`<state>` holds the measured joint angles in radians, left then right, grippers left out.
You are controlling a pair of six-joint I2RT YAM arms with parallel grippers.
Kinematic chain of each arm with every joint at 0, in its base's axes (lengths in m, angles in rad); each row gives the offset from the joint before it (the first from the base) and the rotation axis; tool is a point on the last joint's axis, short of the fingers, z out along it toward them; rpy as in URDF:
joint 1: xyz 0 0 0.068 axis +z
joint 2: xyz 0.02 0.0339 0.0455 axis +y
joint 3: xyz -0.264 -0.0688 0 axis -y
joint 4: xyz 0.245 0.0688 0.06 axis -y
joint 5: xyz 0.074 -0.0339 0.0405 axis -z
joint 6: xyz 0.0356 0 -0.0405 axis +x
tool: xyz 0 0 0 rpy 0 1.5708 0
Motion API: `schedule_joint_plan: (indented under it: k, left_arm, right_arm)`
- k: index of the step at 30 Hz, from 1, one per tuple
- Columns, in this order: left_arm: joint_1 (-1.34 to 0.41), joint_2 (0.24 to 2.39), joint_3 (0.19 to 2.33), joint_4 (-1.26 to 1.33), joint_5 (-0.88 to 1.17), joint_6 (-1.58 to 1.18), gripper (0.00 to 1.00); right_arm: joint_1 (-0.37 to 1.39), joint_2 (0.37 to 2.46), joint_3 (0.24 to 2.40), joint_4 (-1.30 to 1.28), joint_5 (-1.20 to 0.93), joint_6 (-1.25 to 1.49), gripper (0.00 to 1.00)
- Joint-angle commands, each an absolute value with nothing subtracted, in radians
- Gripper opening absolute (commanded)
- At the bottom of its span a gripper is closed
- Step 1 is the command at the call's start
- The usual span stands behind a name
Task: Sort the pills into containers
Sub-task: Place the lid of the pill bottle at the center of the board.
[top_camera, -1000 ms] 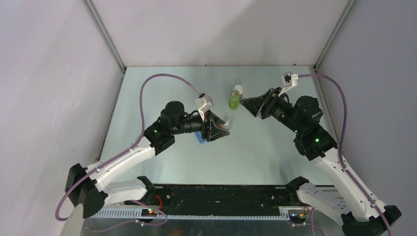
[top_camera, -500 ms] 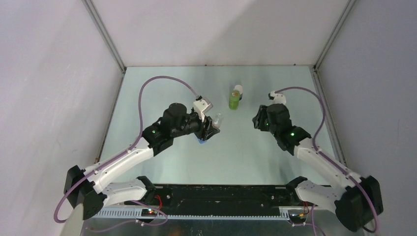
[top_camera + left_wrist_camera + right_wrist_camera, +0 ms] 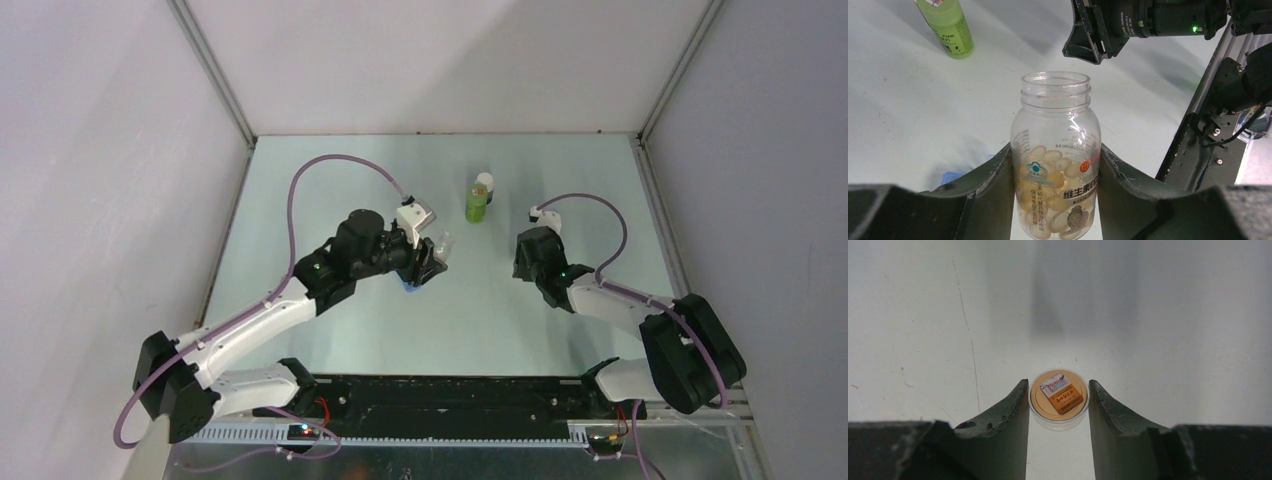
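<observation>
Overhead, the left gripper (image 3: 430, 262) sits at nine o'clock of the table (image 3: 330, 190) centre, the right gripper (image 3: 522, 262) at three, the green bottle (image 3: 477, 205) at twelve. Left wrist: fingers clamped on the clear pill bottle (image 3: 1056, 160), upright and uncapped (so none of its pale pills (image 3: 1048, 162) spill, I judge). Right wrist: fingers pinch a round lid (image 3: 1058, 400) from both sides, low over the surface, probably to park it.

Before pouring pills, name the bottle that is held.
The clear bottle, uncapped, between the left fingers; the green bottle stands free on the table.
</observation>
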<state>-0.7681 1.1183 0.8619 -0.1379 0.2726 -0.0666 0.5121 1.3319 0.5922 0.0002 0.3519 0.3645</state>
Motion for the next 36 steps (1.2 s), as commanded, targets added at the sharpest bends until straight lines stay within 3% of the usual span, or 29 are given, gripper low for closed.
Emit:
schedule_joint_plan:
  k: [1, 5, 21, 31, 36]
  left_arm:
    - [-0.764, 1.12, 0.859, -0.122, 0.271, -0.042, 0.0]
    - [-0.765, 1.133, 0.871, -0.145, 0.244, -0.045, 0.0]
    - [-0.764, 1.093, 0.809, -0.174, 0.134, -0.127, 0.0]
    - [-0.764, 1.027, 0.738, -0.204, 0.069, -0.176, 0.0]
    - [-0.764, 1.016, 0.736, -0.249, 0.033, -0.192, 0.0]
  right_arm:
    - [0.517, 1.346, 0.574, 0.111, 0.369, 0.345, 0.4]
    - [0.514, 1.356, 0.58, 0.107, 0.334, 0.333, 0.45]
    - [0.659, 1.424, 0.601, 0.061, 0.511, 0.439, 0.44]
    - [0.651, 1.48, 0.603, 0.089, 0.412, 0.428, 0.58]
    - [0.645, 1.471, 0.604, 0.087, 0.388, 0.437, 0.7]
